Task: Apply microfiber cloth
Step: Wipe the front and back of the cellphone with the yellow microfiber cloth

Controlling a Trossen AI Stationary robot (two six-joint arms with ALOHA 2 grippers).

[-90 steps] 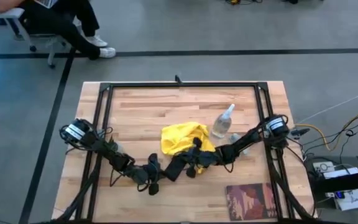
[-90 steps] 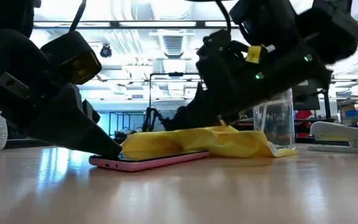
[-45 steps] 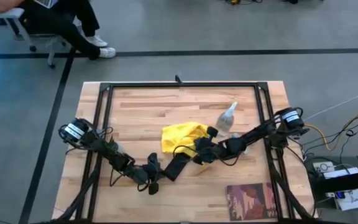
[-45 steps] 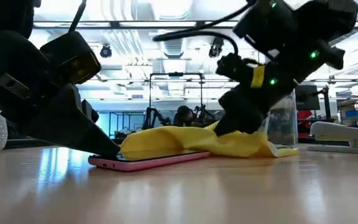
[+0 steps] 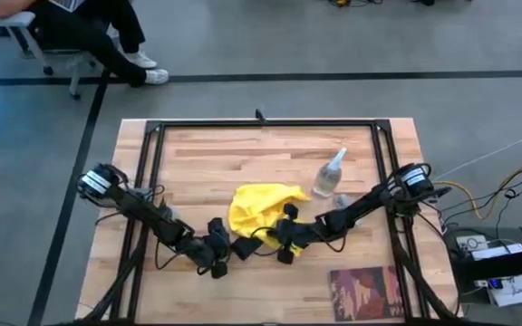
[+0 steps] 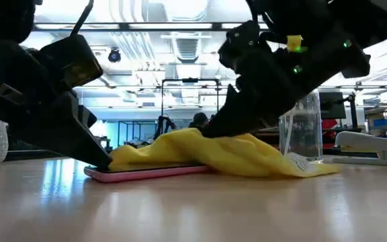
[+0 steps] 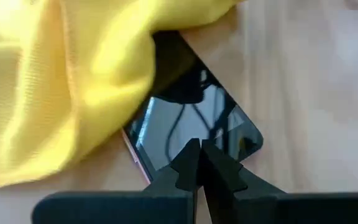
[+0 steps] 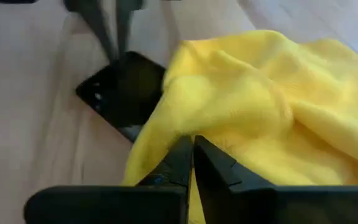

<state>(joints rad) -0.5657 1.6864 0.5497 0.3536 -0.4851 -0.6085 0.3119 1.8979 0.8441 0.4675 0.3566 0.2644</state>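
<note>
The yellow microfiber cloth (image 5: 256,210) lies bunched at the table's middle, draped over one end of a black phone with a pink rim (image 6: 146,173). The phone's other end (image 7: 216,124) is bare. My left gripper (image 5: 223,252) is shut, its tips on that bare end. My right gripper (image 5: 284,237) comes from the right and is shut on the cloth (image 8: 241,106) close to the phone (image 8: 120,93). My left gripper presses its shut fingertips (image 7: 199,149) down on the phone's glass near its uncovered end (image 7: 229,134), slanting down from the table's left. The phone lies flat on the table. My right gripper pinches a fold of the cloth (image 8: 185,127) between its fingertips, near the cloth's edge over the phone, slanting down from the right. The cloth rests slack on phone and table.
A clear spray bottle (image 5: 327,177) stands just right of the cloth, behind my right arm. A dark red book (image 5: 362,292) lies at the near right corner. A black frame (image 5: 261,125) borders the table. A person sits beyond the far left corner (image 5: 89,32).
My right gripper rose and went right, then came back down and left toward the phone, dragging the cloth. The cloth now covers more of the phone and bulges higher over it. The phone and my left gripper shifted slightly to the left.
</note>
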